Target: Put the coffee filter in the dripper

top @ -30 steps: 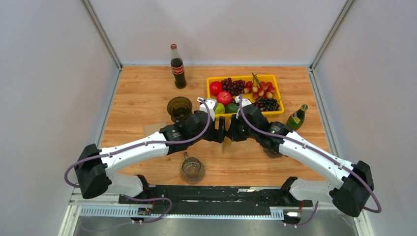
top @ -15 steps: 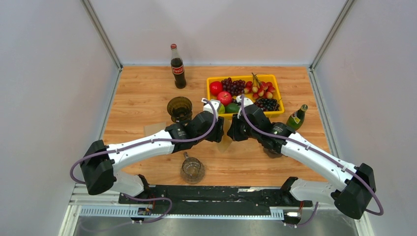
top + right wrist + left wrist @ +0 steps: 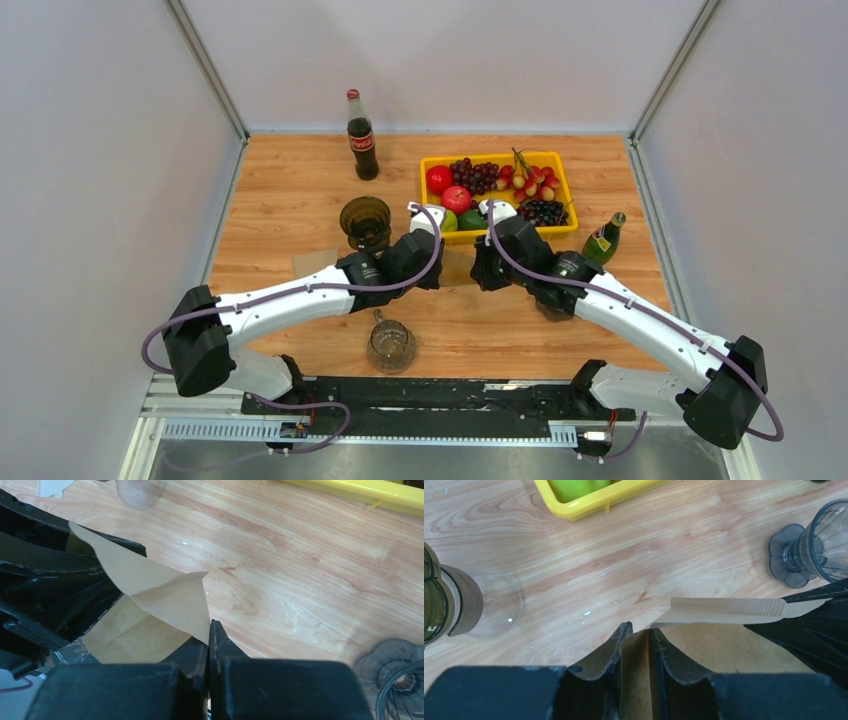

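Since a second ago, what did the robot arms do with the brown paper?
The left end effector narrowed its jaws around the coffee filter and drew slightly away from the right end effector, which stayed clamped on it. Everything else stayed put.

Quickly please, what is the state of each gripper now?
Left gripper: narrow around the brown paper coffee filter; grip cannot be told.
Right gripper: closed on the filter.

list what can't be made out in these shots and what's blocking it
- Dripper: right wrist view, cut off by the bottom-right corner; top view, mostly under the right arm.
- Filter: top view, mostly covered by the left arm and right arm.
- Brown glass: left wrist view, cut by the left edge.
- Green bottle label: top view, too small to read.
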